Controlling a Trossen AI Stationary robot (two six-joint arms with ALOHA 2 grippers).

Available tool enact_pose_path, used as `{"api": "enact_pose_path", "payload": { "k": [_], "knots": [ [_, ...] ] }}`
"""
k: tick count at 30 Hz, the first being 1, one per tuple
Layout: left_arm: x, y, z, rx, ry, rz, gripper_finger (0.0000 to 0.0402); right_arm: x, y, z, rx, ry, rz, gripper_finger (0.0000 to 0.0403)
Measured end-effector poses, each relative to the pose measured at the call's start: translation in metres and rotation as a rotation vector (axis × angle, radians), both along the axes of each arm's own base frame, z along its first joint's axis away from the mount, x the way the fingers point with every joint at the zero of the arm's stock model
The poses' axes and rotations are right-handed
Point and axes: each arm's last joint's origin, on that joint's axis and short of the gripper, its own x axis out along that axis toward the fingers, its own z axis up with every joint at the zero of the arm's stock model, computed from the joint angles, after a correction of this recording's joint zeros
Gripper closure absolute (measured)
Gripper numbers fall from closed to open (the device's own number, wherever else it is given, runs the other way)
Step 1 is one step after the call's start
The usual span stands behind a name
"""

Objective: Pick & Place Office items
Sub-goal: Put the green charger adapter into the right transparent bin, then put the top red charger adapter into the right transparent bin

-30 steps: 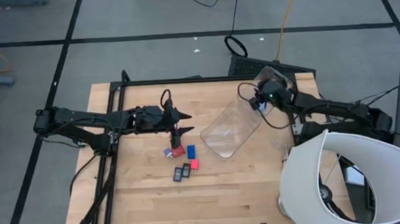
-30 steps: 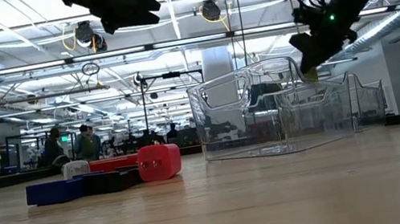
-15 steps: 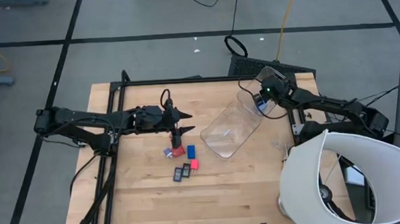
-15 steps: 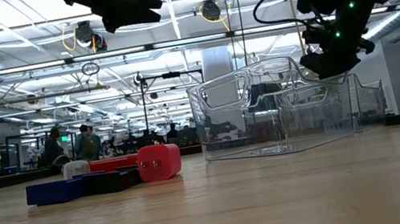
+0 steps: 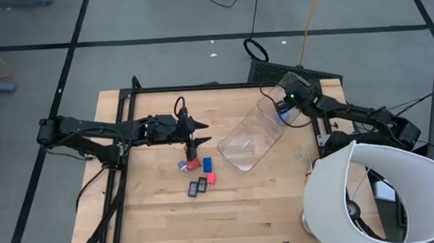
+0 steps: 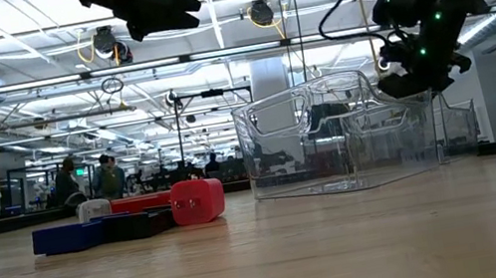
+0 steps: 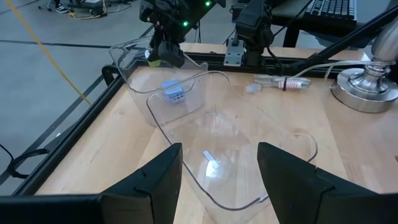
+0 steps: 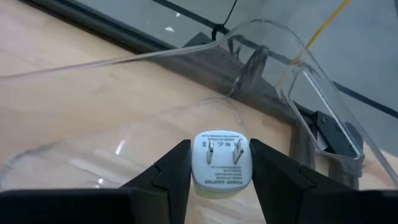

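Note:
Several small office items lie left of the bin: red blocks (image 5: 194, 164) (image 5: 211, 177), a blue block (image 5: 206, 164) and two dark flat rectangles (image 5: 197, 187). The low view shows a red block (image 6: 198, 200) and a blue one (image 6: 68, 237). My left gripper (image 5: 201, 135) hangs open above them, its fingers facing the clear bin (image 5: 253, 138). At the bin's far end, my right gripper (image 5: 281, 112) is shut on a white power adapter (image 8: 221, 158). The left wrist view shows another, blue item through the bin's wall. My right gripper pinches the adapter between its two fingers, one on each of two opposite sides (image 8: 194, 163). The pronged face points back toward the wrist. The fingers slant down from the table's far right. The adapter is lifted clear, at the bin's far rim (image 8: 261, 28).
A black frame rail (image 5: 127, 104) runs along the table's left and far edges. A large white lamp shade (image 5: 370, 195) stands at the near right corner. A metal base (image 7: 370, 87) and a cable lie on the table's right side. Bare wood lies near the front edge.
My right gripper has carried the adapter down and a little toward the table's right, closer to the bin's far end, and has tipped further downward. The left arm, the bin and the items on the table have kept still.

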Motion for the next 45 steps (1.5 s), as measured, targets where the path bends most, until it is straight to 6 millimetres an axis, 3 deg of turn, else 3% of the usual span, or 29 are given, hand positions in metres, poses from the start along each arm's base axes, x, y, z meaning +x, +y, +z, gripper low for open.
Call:
{"api": "enact_pose_path", "payload": {
  "k": [21,29,36,45],
  "knots": [
    [0.000,0.000,-0.001,0.000,0.002,0.000,0.0190,-0.001,-0.003,-0.003,-0.039,-0.046,-0.019,0.0204],
    [-0.001,0.000,-0.008,-0.062,-0.016,0.024,0.0190,0.006,-0.005,0.003,-0.090,-0.114,0.015,0.0203],
    [-0.001,0.000,-0.008,-0.132,-0.031,0.051,0.0190,0.023,-0.002,0.014,-0.090,-0.296,0.273,0.0206],
    [-0.002,0.000,-0.010,-0.200,-0.010,0.065,0.0190,0.046,0.016,0.027,-0.128,-0.440,0.584,0.0206]
  ]
}}
